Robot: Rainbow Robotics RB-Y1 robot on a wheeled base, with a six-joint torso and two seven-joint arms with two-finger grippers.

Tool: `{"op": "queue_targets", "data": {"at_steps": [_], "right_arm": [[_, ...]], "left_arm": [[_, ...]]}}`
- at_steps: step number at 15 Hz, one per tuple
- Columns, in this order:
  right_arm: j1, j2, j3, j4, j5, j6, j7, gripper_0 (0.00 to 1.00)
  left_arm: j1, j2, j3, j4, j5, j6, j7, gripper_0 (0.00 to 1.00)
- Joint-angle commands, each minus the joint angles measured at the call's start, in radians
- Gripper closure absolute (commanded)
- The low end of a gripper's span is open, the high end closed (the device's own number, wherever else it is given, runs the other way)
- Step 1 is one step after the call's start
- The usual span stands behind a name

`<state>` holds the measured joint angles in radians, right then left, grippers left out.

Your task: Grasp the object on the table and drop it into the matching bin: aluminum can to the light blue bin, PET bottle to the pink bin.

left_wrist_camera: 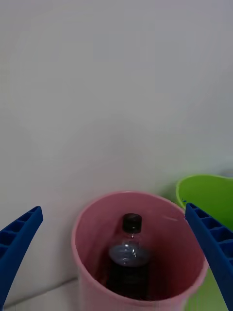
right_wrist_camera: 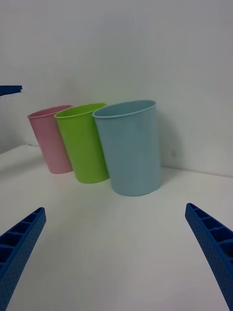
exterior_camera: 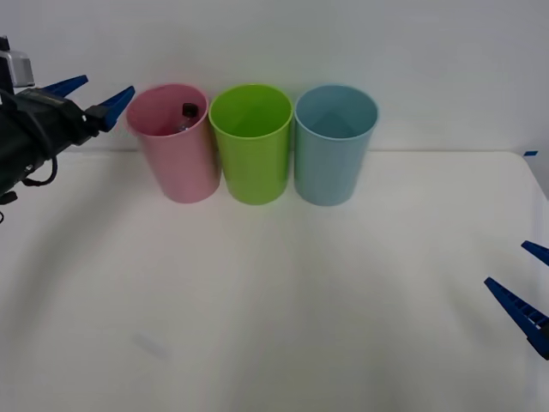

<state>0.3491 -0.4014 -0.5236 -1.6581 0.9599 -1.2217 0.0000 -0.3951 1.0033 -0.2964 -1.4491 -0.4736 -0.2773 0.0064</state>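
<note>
1. Nearest the front camera, the right gripper [exterior_camera: 530,287] is seen low at the table's right edge, well apart from the pink bin [exterior_camera: 176,146]; its blue fingers [right_wrist_camera: 19,245] are spread wide and nothing is held between them.
2. Inside the pink bin, the PET bottle [left_wrist_camera: 127,260] is seen standing roughly upright, black cap uppermost, its body clear above and dark below, leaning close to the bin's inner wall.
3. Just above and to the left of the pink bin's rim, the left gripper [exterior_camera: 96,97] is held in the air; its fingers [left_wrist_camera: 209,243] are wide apart, and nothing is gripped. The bottle lies below and between them, untouched.
4. Immediately to the right of the pink bin, a green bin [exterior_camera: 251,142] is placed, touching or nearly touching it, and the light blue bin [exterior_camera: 333,142] is set just beyond that, in one row.
5. Behind the pink bin, the table [exterior_camera: 274,326] is ended by its far edge against a plain white wall [exterior_camera: 429,60], leaving little room there.
6. In front of the pink bin, a broad stretch of bare white tabletop is left open toward the camera.
</note>
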Motion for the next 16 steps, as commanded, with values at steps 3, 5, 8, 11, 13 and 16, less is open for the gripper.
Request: {"op": "queue_targets", "data": {"at_steps": [3,5,8,11,13,16], "right_arm": [[0.000,0.000,0.000,0.000,0.000,0.000,0.000,0.00],[0.000,0.000,0.000,0.000,0.000,0.000,0.000,0.00],[0.000,0.000,0.000,0.000,0.000,0.000,0.000,0.00],[0.000,0.000,0.000,0.000,0.000,0.000,0.000,0.00],[0.000,0.000,0.000,0.000,0.000,0.000,0.000,0.00],[0.000,0.000,0.000,0.000,0.000,0.000,0.000,0.00]], "left_arm": [[0.153,-0.002,0.126,-0.024,-0.005,-0.115,-0.009,0.00],[0.213,0.000,0.163,-0.022,-0.008,-0.171,-0.023,0.00],[0.294,-0.002,0.224,-0.024,-0.023,-0.269,-0.037,0.00],[0.384,-0.002,0.293,-0.022,-0.053,-0.373,-0.043,0.00],[0.440,-0.002,0.336,-0.024,-0.068,-0.434,-0.051,0.00],[0.527,-0.002,0.419,-0.022,-0.097,-0.533,-0.069,0.00]]}}
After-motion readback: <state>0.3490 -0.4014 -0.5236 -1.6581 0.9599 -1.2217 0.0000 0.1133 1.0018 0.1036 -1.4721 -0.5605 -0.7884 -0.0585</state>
